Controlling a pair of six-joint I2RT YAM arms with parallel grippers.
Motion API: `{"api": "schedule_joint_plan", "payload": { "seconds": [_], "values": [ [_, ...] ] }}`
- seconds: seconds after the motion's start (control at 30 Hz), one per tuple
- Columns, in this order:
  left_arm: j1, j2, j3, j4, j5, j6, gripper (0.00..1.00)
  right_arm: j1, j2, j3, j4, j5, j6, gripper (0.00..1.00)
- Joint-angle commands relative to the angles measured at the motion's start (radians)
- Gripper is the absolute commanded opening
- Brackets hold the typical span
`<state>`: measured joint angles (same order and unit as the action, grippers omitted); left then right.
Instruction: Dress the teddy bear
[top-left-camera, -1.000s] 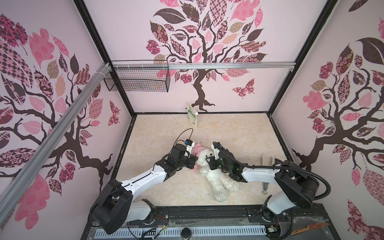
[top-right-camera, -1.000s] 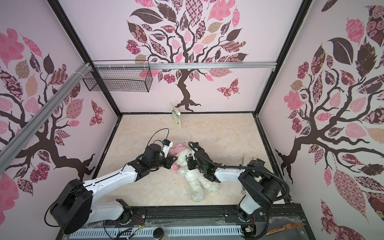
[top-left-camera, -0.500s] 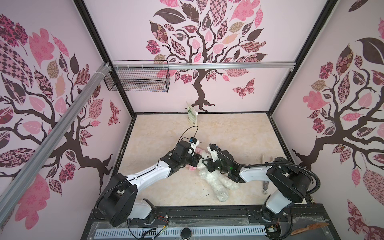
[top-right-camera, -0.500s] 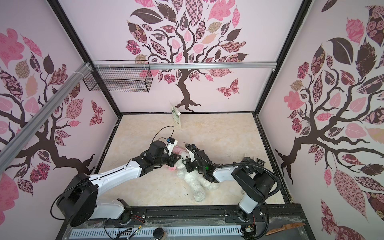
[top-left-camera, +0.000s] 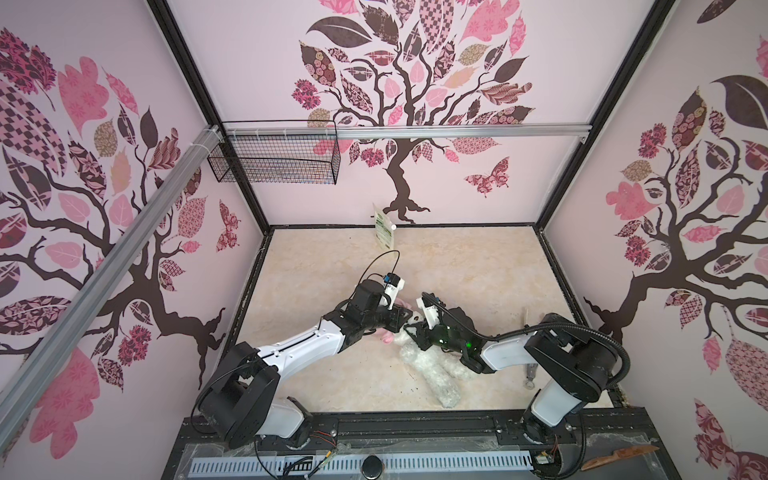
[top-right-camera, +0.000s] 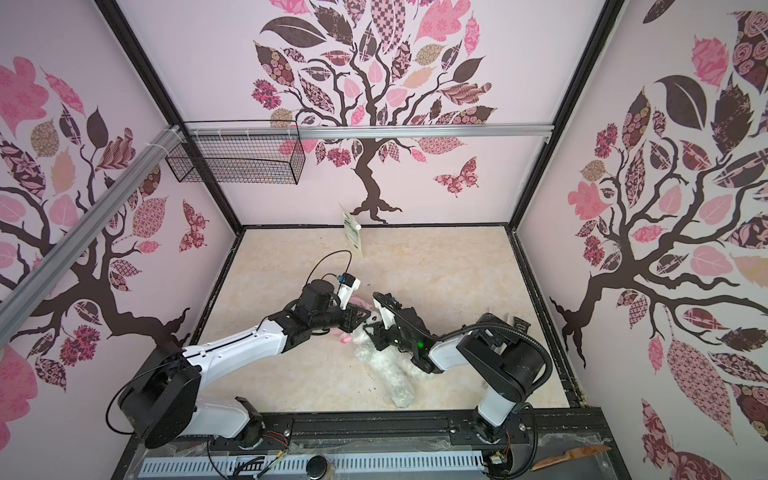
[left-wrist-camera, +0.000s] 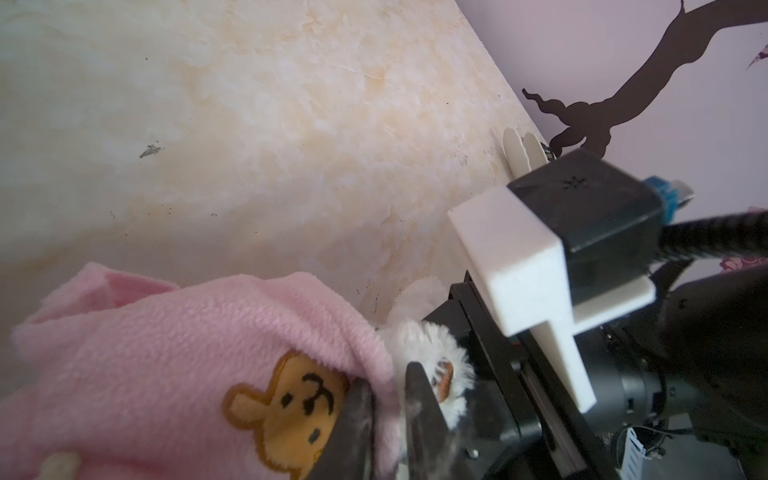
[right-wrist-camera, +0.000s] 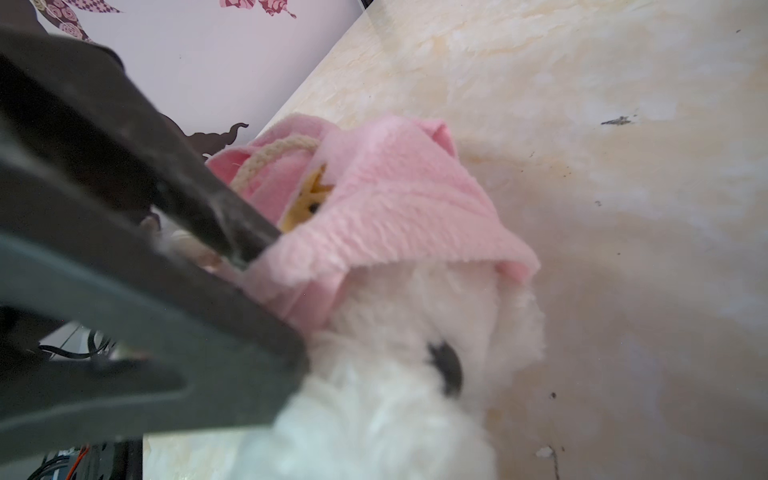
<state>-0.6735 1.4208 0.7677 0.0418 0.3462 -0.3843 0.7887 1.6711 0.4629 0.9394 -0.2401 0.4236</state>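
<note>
The teddy bear (top-left-camera: 434, 372) is seen lying on the pale floor (top-left-camera: 478, 266), stretched out with its legs toward the black front rail (top-left-camera: 415, 426) and its head away from it. Bare floor is left on every side of the bear, most of it beyond its head, where only a small card (top-left-camera: 384, 226) is propped at the foot of the back wall. The side walls stand well apart from the bear, and a wire basket (top-left-camera: 274, 162) is hung high above and to the left of it. In both top views the front rail is the edge found nearest the bear's feet.

A pink top (left-wrist-camera: 166, 353) is draped over the bear's head, and its bear-face patch (left-wrist-camera: 291, 411) is turned up in the left wrist view. The left claw (top-left-camera: 405, 322) is brought in at the bear's head from the left, and the right claw (top-left-camera: 411, 332) from the right, the two almost tip to tip above the bear's face.

In the left wrist view the left claw (left-wrist-camera: 388, 376) is held narrow, with the edge of the pink top in the slit beside the bear's ear (left-wrist-camera: 419, 336). Whether the cloth is pressed cannot be told. In the right wrist view the right claw (right-wrist-camera: 274, 305) is also kept narrow, and the hem of the pink top (right-wrist-camera: 395, 208) is pinched between its dark fingers (right-wrist-camera: 208, 353), just above the bear's eye (right-wrist-camera: 446, 365).
</note>
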Motion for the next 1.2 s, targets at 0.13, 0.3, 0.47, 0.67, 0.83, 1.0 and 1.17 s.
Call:
{"api": "schedule_joint_plan", "payload": {
  "seconds": [0.13, 0.3, 0.47, 0.67, 0.83, 1.0, 1.17],
  "values": [
    [-0.007, 0.045, 0.092, 0.093, 0.063, -0.037, 0.3, 0.015, 0.029, -0.036, 0.09, -0.062, -0.004, 0.15],
    [-0.005, 0.006, 0.077, 0.076, 0.048, -0.034, 0.42, 0.015, 0.011, -0.053, 0.094, -0.033, -0.027, 0.15],
    [-0.005, -0.078, 0.05, 0.02, -0.018, -0.018, 0.59, 0.015, -0.005, -0.071, 0.096, -0.019, -0.052, 0.15],
    [-0.001, -0.127, 0.046, -0.054, -0.071, -0.007, 0.67, 0.015, -0.002, -0.085, 0.135, -0.028, -0.063, 0.15],
    [0.005, -0.177, 0.033, -0.103, -0.133, -0.026, 0.7, 0.012, -0.018, -0.116, 0.163, -0.026, -0.084, 0.14],
    [0.076, -0.271, 0.041, -0.253, -0.151, -0.107, 0.66, -0.014, -0.097, -0.163, 0.159, -0.056, -0.135, 0.14],
    [0.139, -0.371, 0.066, -0.442, -0.055, -0.111, 0.56, -0.073, -0.212, -0.194, 0.107, -0.146, -0.192, 0.14]
  ]
}}
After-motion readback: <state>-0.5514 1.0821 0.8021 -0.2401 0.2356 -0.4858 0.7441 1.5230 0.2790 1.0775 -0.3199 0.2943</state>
